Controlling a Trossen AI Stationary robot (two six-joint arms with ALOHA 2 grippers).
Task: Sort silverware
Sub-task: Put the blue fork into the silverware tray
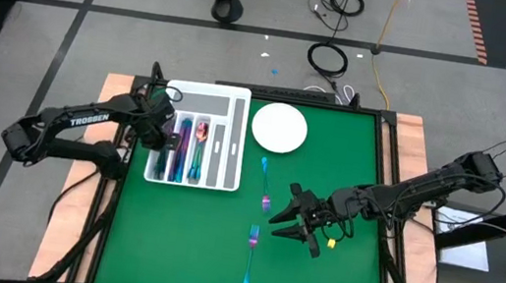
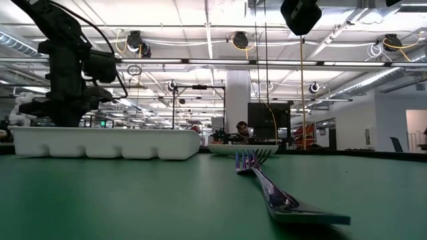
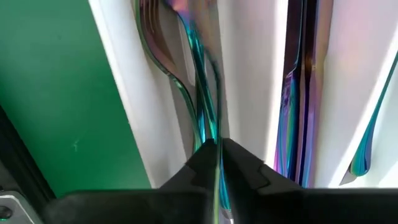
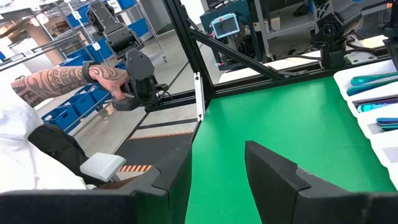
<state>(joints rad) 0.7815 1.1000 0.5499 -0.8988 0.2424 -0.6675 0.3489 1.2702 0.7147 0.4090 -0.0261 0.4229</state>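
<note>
- Left gripper clenched on a fork, over tray.
- Right gripper open, empty; 2 forks on surface beside it.

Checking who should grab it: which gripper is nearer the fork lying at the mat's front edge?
Right. The right gripper hovers just beside the fork; the left gripper is over the tray.

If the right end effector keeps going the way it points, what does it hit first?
Likely nothing close: the open right end effector faces bare green mat, with the table-edge frame beyond. Depth is unclear.
</note>
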